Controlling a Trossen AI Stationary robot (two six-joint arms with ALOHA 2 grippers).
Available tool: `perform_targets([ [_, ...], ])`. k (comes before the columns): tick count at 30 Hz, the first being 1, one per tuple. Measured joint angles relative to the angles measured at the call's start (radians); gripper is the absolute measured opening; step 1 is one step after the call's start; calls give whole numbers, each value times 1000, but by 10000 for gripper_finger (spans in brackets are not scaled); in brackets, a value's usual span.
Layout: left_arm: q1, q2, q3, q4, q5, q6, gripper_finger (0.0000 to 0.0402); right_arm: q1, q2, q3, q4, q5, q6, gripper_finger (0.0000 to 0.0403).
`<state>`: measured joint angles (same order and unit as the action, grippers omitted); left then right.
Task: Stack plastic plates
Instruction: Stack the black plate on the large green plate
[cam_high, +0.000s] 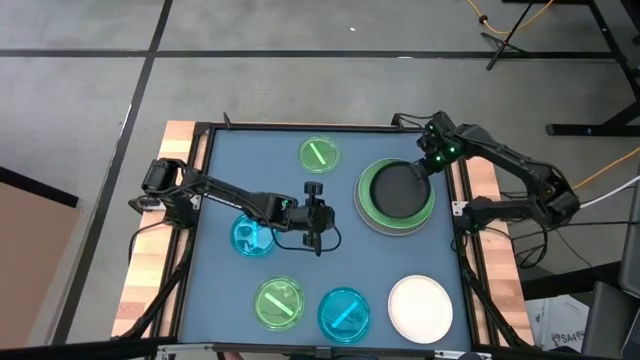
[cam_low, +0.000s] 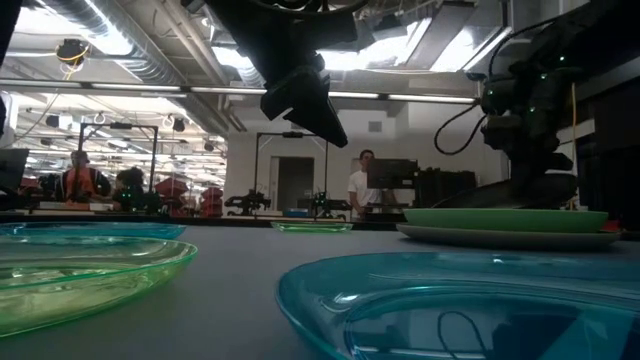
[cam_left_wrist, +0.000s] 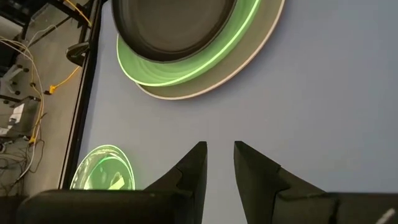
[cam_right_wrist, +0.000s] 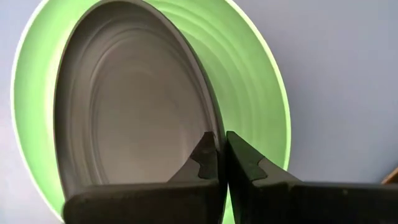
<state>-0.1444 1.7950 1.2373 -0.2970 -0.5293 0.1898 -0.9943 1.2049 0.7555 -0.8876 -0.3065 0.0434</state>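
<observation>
Largest first, our grey plate (cam_high: 385, 224) sits near the counter's (cam_high: 340, 265) right edge carrying the light green plate (cam_high: 371, 203), and our right hand (cam_right_wrist: 220, 144), fingers pressed together, pinches the black plate's (cam_high: 402, 190) rim there. If that thin grip slips, the black plate could land off-centre. Our left hand (cam_left_wrist: 219, 152) hovers mid-counter, slightly spread and empty, beside a small blue plate (cam_high: 251, 237).

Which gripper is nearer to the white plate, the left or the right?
Left, narrowly. The left gripper hangs over the table's middle, up and left of the white plate in the high view. The right gripper is on the black plate, farther up.
</observation>
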Motion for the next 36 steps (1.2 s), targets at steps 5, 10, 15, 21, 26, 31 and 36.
perform_targets([
  [5, 0, 0, 0, 0, 0, 0, 73, 0, 47, 0, 4, -3, 0, 0],
  [10, 0, 0, 0, 0, 0, 0, 73, 0, 58, 0, 26, -4, 1, 0],
  [15, 0, 0, 0, 0, 0, 0, 73, 0, 58, 0, 24, -3, 2, 6],
  [21, 0, 0, 0, 0, 0, 0, 73, 0, 58, 0, 23, 0, 3, 22],
  [26, 0, 0, 0, 0, 0, 0, 73, 0, 58, 0, 22, 2, 3, 39],
  [31, 0, 0, 0, 0, 0, 0, 73, 0, 58, 0, 22, 3, 4, 55],
  [36, 0, 0, 0, 0, 0, 0, 73, 0, 58, 0, 21, 49, 4, 66],
])
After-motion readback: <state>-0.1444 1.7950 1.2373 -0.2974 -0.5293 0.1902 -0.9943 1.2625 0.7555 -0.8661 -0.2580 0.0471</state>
